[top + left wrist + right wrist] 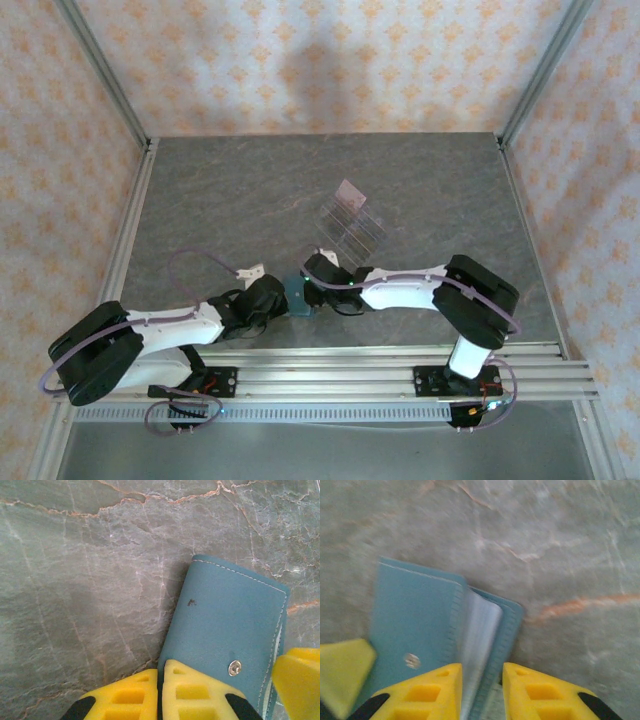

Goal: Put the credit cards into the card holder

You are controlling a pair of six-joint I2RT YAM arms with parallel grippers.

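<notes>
Worktop (pixel 220 200): grey stone-look slab; pale and rust-coloured veins seen across it in both wrist views. Clear slotted rack (pixel 355 228) placed near worktop centre, turned at an angle to worktop edges. Back and side walls (pixel 330 60) covered in pale wallpaper printed with orange floral motif. Metal frame posts (pixel 105 70) seen rising from both rear corners. Aluminium rails (pixel 330 362) laid along near edge; perforated strip (pixel 330 412) seen just in front of rails.
</notes>
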